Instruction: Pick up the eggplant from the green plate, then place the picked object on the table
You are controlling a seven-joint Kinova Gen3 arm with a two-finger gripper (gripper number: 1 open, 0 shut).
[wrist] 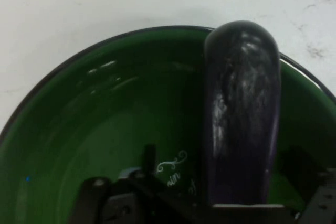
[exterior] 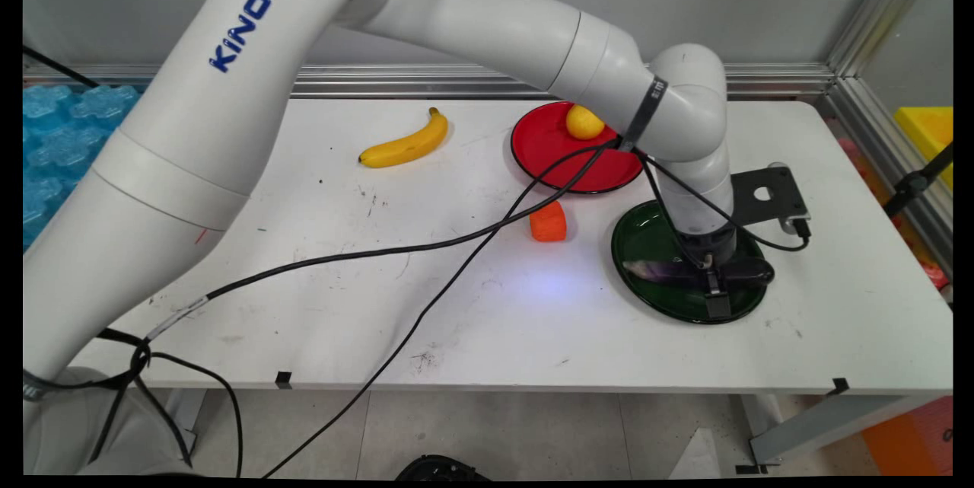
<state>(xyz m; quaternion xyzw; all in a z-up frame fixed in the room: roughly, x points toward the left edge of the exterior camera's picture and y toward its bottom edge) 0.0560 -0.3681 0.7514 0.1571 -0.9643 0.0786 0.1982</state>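
Observation:
A dark purple eggplant (wrist: 241, 108) lies in a green plate (wrist: 105, 129). In the main view the eggplant (exterior: 658, 269) stretches across the green plate (exterior: 647, 233) at the table's right. My gripper (exterior: 713, 280) reaches down into the plate over the eggplant's middle. The hand view shows my gripper (wrist: 223, 158) open astride the eggplant. The left finger (wrist: 149, 156) stands apart from the eggplant, and the right finger (wrist: 299, 169) is close beside it.
An orange block (exterior: 548, 222) sits just left of the green plate. Behind it a red plate (exterior: 544, 145) holds a yellow lemon (exterior: 583, 122). A banana (exterior: 405, 143) lies further left. A black bracket (exterior: 768, 195) rests right of the arm, and black cables trail across the table.

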